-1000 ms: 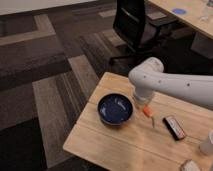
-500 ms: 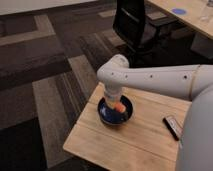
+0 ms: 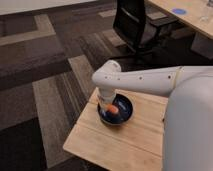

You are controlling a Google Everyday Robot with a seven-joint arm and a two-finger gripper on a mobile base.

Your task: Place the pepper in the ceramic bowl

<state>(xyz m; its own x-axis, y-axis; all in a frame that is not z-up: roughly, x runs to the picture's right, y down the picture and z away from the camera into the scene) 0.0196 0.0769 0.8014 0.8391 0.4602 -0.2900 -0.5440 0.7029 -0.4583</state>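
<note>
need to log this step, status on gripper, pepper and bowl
Gripper down over the ceramic bowl on the wooden table. Pepper in the gripper, inside the bowl's rim. Nothing in the way.

office | striped carpet [image 3: 45, 95] | desk chair [image 3: 132, 25] | gripper [image 3: 107, 109] over wooden table [image 3: 115, 145]

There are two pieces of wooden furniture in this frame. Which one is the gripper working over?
The near light wooden table holding the glossy dark-blue ceramic bowl. The gripper sits over that bowl, holding the small orange-red pepper. The long wooden desk lies behind the black office chair.
</note>
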